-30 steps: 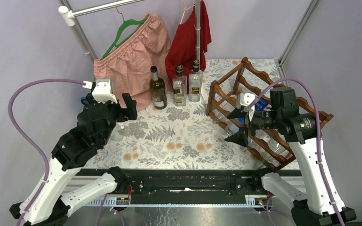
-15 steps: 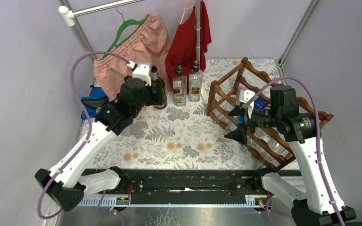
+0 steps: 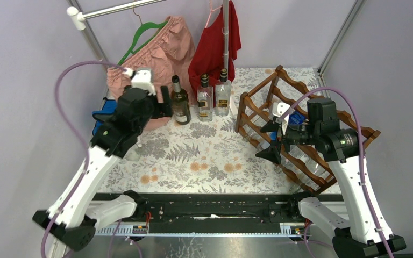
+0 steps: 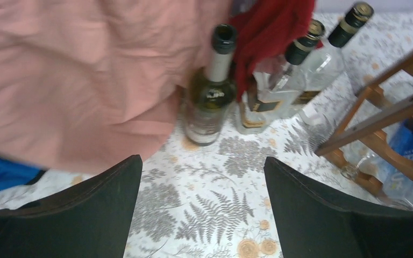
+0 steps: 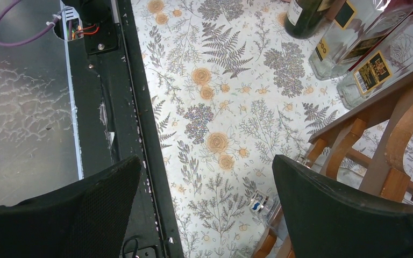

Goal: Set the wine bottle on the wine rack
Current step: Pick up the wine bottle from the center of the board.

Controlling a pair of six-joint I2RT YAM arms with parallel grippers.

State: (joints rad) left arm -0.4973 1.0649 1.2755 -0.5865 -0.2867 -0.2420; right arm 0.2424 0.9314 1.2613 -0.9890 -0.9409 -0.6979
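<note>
You have not picked anything up yet, so nearly the whole job lies ahead. Your left gripper [image 4: 201, 161] has its jaws spread wide with nothing between them. It is aimed at the dark green wine bottle [image 4: 209, 102], which stands upright on the floral tablecloth [image 3: 204, 161] at the back. The bottle is close ahead of the fingers but not between them. It stands just beside the hanging pink garment [image 4: 75, 80], with the red garment [image 4: 274, 32] draped behind its neck and the two clear bottles [image 3: 205, 103] immediately to its right. Mind the cloth as you close in, since it looks easy to snag. Your right gripper [image 5: 207, 160] is also wide open and empty. It hovers beside the near left face of the wine rack [image 3: 277, 71], which sits well apart from the bottle on the right side of the table. A clear bottle neck [image 5: 258, 205] shows low in the rack, so that slot looks taken (I cannot tell how many others are). Left to do, as I judge it: grasp the wine bottle, carry it across, tip it flat and seat it in a free cradle.
</note>
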